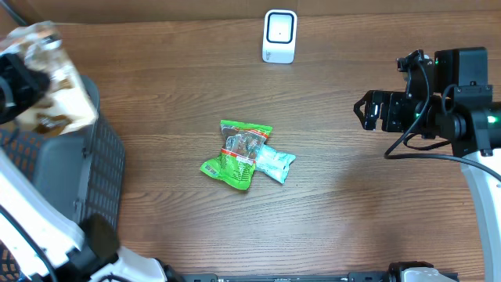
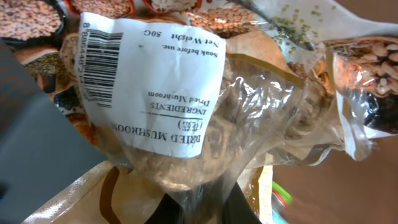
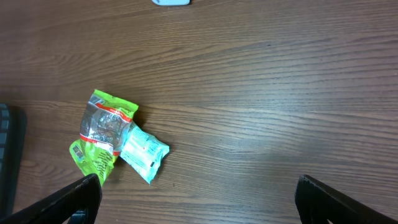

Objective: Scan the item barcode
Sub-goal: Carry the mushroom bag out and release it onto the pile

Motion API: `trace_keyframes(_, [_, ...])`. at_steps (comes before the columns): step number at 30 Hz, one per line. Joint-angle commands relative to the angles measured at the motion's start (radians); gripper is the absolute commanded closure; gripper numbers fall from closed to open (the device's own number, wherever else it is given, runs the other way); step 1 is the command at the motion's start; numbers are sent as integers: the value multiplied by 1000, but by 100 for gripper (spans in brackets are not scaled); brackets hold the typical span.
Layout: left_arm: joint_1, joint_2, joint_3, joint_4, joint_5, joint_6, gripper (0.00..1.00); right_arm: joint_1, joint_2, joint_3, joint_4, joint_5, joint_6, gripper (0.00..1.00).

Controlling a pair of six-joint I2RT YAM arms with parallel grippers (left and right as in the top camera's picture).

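A clear bag of dried mushrooms point(image 1: 48, 77) hangs above the basket at the far left, with my left gripper point(image 1: 14, 88) shut on its edge. In the left wrist view the bag point(image 2: 205, 112) fills the frame. Its white label with a barcode point(image 2: 99, 59) faces the camera, and my left gripper point(image 2: 208, 208) pinches the plastic at the bottom. The white scanner point(image 1: 279, 35) stands at the table's far edge, centre. My right gripper point(image 1: 368, 110) hovers open at the right; its fingers point(image 3: 74, 196) are spread wide over bare wood, holding nothing.
A dark mesh basket point(image 1: 86, 172) sits at the left. A green packet point(image 1: 239, 149) and a teal packet point(image 1: 275, 163) lie together mid-table. Both show in the right wrist view: green packet point(image 3: 102, 134), teal packet point(image 3: 143, 152).
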Motion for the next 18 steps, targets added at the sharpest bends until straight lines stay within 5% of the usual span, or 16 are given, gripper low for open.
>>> trace_keyframes(1, [-176, -58, 19, -5, -33, 30, 96, -3, 0, 18, 7, -9, 0, 0])
trace_keyframes(5, [-399, -45, -51, -4, -139, -10, 96, -3, 0, 18, 11, -9, 1, 0])
trace_keyframes(8, [-598, -2, -193, 8, -292, -157, 96, -3, 0, 18, 10, -9, 1, 0])
trace_keyframes(18, [-966, 134, -646, 304, -300, -280, 96, -3, 0, 18, 10, -9, 0, 0])
